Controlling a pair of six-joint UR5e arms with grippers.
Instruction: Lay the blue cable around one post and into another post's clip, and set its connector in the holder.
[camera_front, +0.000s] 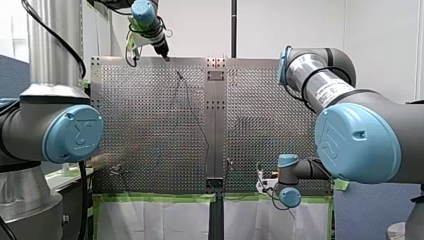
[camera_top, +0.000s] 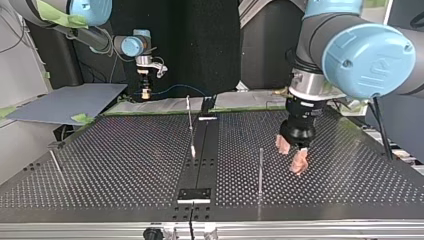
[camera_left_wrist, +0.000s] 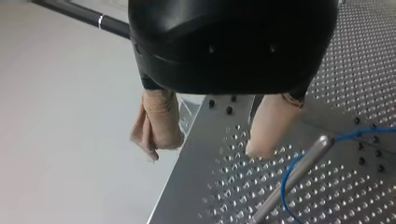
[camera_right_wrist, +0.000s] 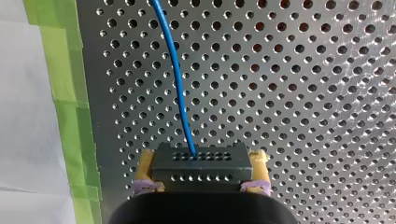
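Right end effector (camera_right_wrist: 203, 164) pinches black rectangular connector (camera_right_wrist: 201, 158), likely to tow thin blue cable (camera_right_wrist: 175, 70); left end effector (camera_left_wrist: 208, 142) spread beside slim metal post (camera_left_wrist: 294, 177).

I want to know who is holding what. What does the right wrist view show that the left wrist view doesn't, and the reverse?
Only the right wrist view: my right gripper, yellow-padded, shut on the black connector, the blue cable running out of it, and green tape bordering the perforated table. Only the left wrist view: my left gripper open, its beige pads empty, and a metal post with the cable curving close beside it. Both: the blue cable and the perforated table.
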